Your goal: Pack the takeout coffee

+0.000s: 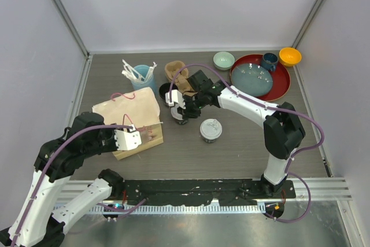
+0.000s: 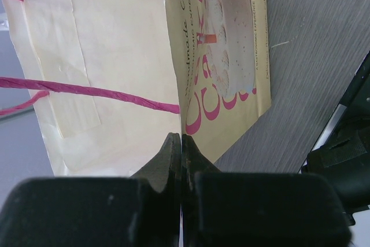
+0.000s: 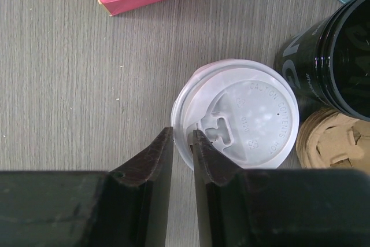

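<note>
One takeout coffee cup [image 1: 210, 129], black with a white sip lid, stands alone mid-table. The second one [image 1: 181, 116] stands just left of it under my right gripper [image 1: 177, 106]. In the right wrist view its white lid [image 3: 248, 117] fills the centre. My right gripper [image 3: 184, 134] is closing on the lid's left rim, one finger outside and one on top. My left gripper [image 1: 132, 137] is shut on the edge of a cream paper bag [image 1: 130, 111] with pink handles. In the left wrist view the shut gripper [image 2: 182, 140] holds the bag's edge [image 2: 115, 56].
A black open cup [image 1: 165, 90] and a brown cup carrier [image 1: 176, 72] sit right behind the second cup. A light-blue cup of white utensils [image 1: 141, 76] stands behind the bag. At the back right are a green bowl [image 1: 224, 60], a red tray [image 1: 280, 88], a dark-blue mug [image 1: 269, 61] and an orange bowl [image 1: 289, 56].
</note>
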Tool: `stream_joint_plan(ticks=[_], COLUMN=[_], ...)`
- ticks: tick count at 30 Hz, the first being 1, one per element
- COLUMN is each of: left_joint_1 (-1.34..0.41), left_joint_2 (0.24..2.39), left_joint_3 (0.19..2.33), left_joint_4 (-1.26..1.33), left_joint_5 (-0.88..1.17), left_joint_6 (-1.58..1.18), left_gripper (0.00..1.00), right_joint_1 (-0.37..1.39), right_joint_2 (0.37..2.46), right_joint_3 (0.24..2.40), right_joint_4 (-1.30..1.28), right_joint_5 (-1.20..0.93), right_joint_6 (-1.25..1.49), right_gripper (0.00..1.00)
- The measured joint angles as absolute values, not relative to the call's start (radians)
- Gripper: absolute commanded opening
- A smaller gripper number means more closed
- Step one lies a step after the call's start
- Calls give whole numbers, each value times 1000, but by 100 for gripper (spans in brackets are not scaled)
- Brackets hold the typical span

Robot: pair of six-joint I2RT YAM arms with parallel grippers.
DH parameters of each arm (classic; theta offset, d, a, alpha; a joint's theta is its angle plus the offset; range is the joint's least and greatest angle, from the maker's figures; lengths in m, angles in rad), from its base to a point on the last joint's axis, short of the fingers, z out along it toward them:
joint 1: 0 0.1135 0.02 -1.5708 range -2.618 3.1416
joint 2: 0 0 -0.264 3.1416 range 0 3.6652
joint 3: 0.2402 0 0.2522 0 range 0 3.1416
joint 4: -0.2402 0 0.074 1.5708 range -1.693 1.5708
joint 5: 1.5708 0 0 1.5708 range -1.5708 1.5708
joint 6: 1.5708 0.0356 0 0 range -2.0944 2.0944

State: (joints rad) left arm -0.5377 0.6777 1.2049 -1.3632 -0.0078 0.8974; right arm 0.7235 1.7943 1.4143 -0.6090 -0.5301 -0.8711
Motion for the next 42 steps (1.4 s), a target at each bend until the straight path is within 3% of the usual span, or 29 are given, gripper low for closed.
stream_joint_plan(ticks=[28,42], left_joint_1=[-538,-538], left_joint_2=[678,680], left_joint_3=[1216,1235], left_joint_4=[-1363,-1364], left_joint_5=[-15,-15], left_joint_6=[897,898], left_gripper=[0,0], right_joint_1=[725,652], right_joint_2=[1796,1728], right_joint_3=[1419,1401], right_joint_4=[-625,-664], right_joint_5=[-490,-421], right_joint_6=[-855,-667], right_gripper=[1,1])
